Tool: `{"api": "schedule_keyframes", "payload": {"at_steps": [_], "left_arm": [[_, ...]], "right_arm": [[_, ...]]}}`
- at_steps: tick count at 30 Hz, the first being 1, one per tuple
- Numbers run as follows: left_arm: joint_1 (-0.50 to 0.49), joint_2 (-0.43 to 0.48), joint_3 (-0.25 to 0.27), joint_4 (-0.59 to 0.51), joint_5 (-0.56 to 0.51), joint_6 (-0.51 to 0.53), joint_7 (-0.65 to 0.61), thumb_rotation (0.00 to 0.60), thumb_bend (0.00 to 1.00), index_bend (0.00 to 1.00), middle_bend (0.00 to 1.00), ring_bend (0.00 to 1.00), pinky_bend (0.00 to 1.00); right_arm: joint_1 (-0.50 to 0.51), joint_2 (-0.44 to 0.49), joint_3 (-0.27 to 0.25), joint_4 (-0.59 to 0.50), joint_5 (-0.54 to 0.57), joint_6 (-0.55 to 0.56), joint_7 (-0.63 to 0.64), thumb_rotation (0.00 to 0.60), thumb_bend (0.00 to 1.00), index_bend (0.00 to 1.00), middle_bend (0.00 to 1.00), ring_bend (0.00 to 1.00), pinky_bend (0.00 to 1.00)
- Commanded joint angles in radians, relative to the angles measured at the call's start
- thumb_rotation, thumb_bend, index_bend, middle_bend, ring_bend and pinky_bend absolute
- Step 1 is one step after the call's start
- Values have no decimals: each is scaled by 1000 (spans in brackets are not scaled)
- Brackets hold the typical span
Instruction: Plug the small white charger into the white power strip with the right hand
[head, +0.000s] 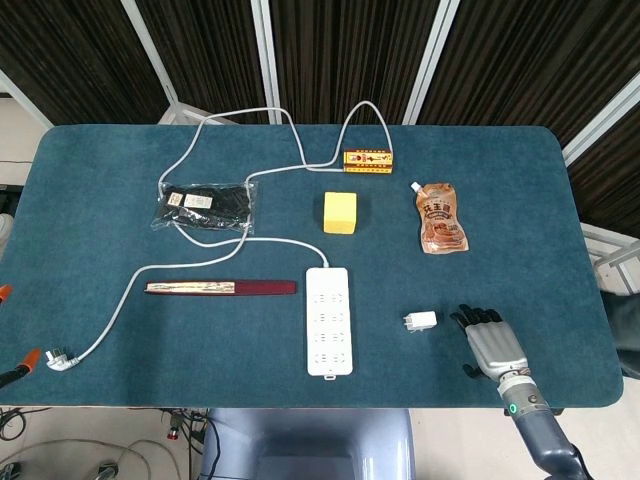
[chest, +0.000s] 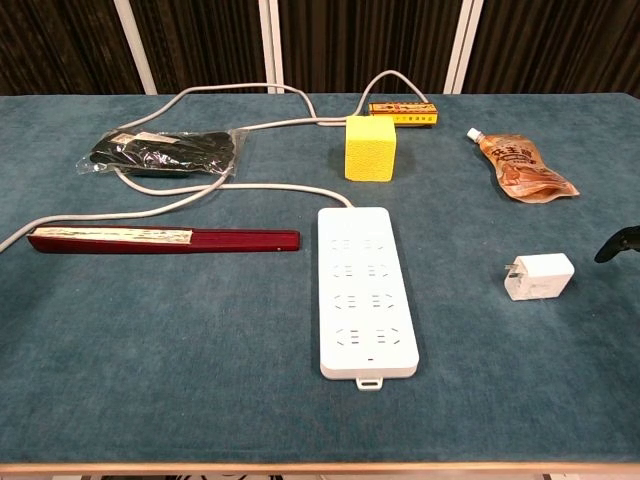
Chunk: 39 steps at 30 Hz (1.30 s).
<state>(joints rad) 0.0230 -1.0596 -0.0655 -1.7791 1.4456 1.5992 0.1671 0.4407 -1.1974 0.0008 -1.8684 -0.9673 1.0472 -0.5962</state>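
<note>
Right hand (head: 491, 341) beside the charger (head: 420, 321), holding nothing.

The hand lies low over the bench (head: 120, 330) near its front edge, fingers apart and stretched away from the robot, palm down. The charger sits just to the hand's left, not touched, prongs pointing left. Further left lies the strip (head: 329, 320), its cable (head: 190, 262) running off beyond. Ahead of the hand, well apart, lies a brown pouch (head: 439, 218). The left hand is only partly in sight.

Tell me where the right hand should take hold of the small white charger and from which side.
Judging by its pose, grip the small white charger across its plain white body, coming from its right, where the right hand hovers open. Its prongs point left toward the white power strip, so that end should stay free for the socket.
</note>
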Motion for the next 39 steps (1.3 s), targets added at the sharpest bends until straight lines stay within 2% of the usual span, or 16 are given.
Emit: {"api": "schedule_keyframes", "payload": {"at_steps": [1,23,39], "left_arm": [[0,0,0,0,0,0,-1,600,170,116,24,0,0],[-1,0,-2,0,-5,0,0,600,171,116,24,0,0],[-2,0,-3,0,-7,-1,-2,600,170,116,24,0,0]], "right_arm": [[8,-8,-5,1,8,0,-12,600,324,170,102,129,137],[51,-43,-28,-2,44,-2,-53,600,325,170,102,129,137],[65,-30,-47,-51,5,4,-47,600,325,170,102,129,137]]}}
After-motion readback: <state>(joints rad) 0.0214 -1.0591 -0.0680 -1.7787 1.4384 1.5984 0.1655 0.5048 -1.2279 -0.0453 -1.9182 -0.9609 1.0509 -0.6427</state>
